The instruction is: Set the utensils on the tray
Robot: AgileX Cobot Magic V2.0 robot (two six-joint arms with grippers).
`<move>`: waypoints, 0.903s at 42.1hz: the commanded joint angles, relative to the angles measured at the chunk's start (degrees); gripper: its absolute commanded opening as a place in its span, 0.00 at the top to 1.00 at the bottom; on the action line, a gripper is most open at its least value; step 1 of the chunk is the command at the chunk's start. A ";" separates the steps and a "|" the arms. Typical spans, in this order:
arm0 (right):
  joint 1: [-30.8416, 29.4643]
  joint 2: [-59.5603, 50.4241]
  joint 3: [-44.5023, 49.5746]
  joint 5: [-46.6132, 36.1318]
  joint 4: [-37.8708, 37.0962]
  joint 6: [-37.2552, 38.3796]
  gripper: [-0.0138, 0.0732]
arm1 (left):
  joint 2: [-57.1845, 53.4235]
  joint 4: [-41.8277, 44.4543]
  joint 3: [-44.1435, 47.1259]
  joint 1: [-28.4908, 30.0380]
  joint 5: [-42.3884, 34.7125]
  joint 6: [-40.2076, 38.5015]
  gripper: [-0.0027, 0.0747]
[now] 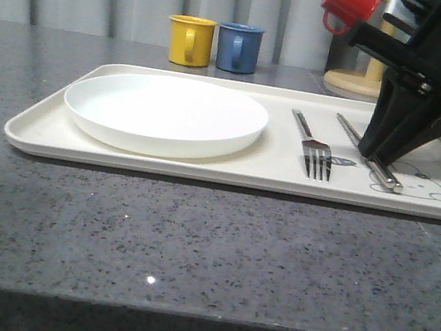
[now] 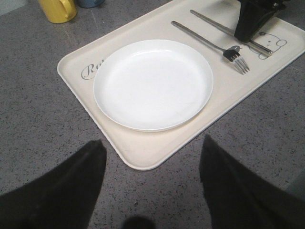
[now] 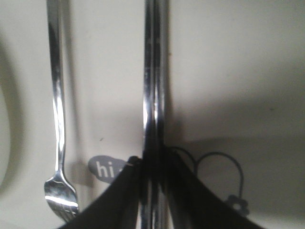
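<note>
The cream tray (image 1: 41, 133) lies across the dark counter. On it rest the white plate (image 1: 166, 113), the silver fork (image 1: 315, 151) and, to the fork's right, the pair of chopsticks (image 1: 388, 179). My right gripper (image 1: 374, 152) is down on the tray over the rabbit drawing, opening around the chopsticks (image 3: 155, 86), which run straight out between its black fingers; the fork (image 3: 57, 119) lies alongside them. My left gripper (image 2: 152, 141) hovers open above the counter at the tray's near left corner (image 2: 143, 157), holding nothing, with the plate (image 2: 152, 83) just beyond it.
A yellow mug (image 1: 190, 40) and a blue mug (image 1: 238, 47) stand behind the tray. A red mug (image 1: 351, 6) hangs on a wooden stand (image 1: 355, 82) at the back right. Bare counter stretches in front of the tray.
</note>
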 commanded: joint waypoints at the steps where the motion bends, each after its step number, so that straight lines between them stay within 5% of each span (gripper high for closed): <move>1: 0.18 -3.72 -1.39 -0.74 1.39 -0.25 0.45 | -0.11 -0.30 -1.46 -0.43 -3.65 -0.43 0.42; 11: 0.18 -9.32 -1.39 -0.61 -4.26 -2.93 0.38 | -0.11 -0.30 -1.46 -0.43 -3.65 -0.43 0.42; 19: -1.86 -15.80 -1.34 8.42 -13.86 -7.27 0.38 | -0.11 -0.30 -1.46 -0.43 -3.65 -0.43 0.42; 29: -16.22 -16.75 -1.28 12.13 -18.18 -8.91 0.38 | -0.11 -0.30 -1.46 -0.43 -3.65 -0.43 0.42; 38: -25.61 -13.92 -1.28 4.39 -18.06 -8.92 0.39 | -0.11 -0.30 -1.46 -0.43 -3.65 -0.43 0.42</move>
